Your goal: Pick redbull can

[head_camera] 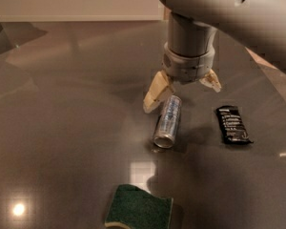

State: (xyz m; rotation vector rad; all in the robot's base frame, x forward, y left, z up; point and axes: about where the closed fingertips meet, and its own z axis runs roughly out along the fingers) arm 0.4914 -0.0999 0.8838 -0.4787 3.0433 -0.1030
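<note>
The redbull can (168, 121) lies on its side on the dark glossy table (66, 128), its round silver rim facing the front. My gripper (181, 93) hangs over the can's far end. It is open, with one cream finger (155, 92) left of the can and the other finger (210, 81) to the right and higher. The can lies free between and below them, touching neither that I can see.
A flat black snack wrapper (232, 124) with white text lies right of the can. A green sponge (139, 209) sits at the front edge. The table's right edge meets a tan floor (264, 61).
</note>
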